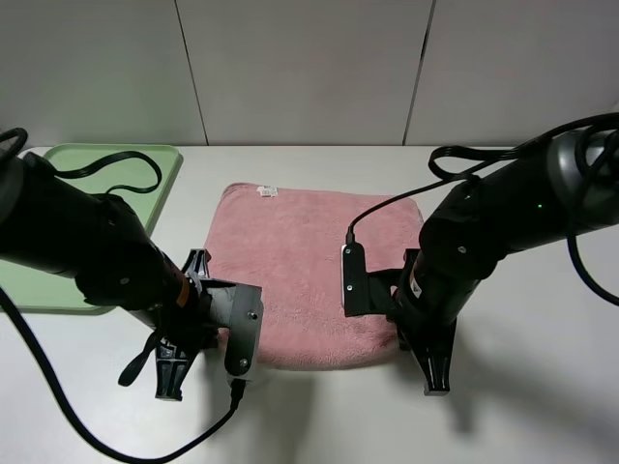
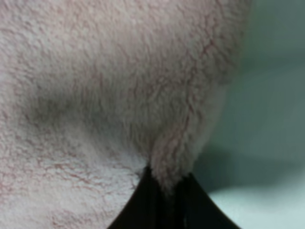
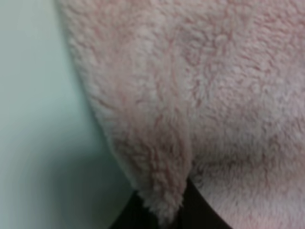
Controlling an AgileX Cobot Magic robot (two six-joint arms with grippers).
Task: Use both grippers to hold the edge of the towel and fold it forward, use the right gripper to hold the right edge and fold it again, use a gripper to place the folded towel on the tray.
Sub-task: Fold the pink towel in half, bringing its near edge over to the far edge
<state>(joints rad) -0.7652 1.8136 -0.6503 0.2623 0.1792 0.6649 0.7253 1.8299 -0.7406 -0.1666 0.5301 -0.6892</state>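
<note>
The pink fluffy towel [image 1: 300, 261] lies flat in the middle of the white table, its small white tag [image 1: 266, 191] at the far edge. My left gripper [image 1: 218, 338] is down on the towel's near left corner. My right gripper [image 1: 397, 324] is down on the near right corner. In the left wrist view the black fingers [image 2: 143, 200] are shut on a pinched ridge of towel [image 2: 167, 162]. The right wrist view likewise shows a fold of towel [image 3: 162, 186] clamped by the right gripper [image 3: 164, 212]. The near edge [image 1: 319, 365] runs between the two arms. The pale green tray [image 1: 58, 280] sits at the left.
The left arm's bulk and a looping black cable [image 1: 126, 169] hang over part of the tray. Another cable [image 1: 464, 159] trails from the right arm. A grey panelled wall stands behind the table's far edge.
</note>
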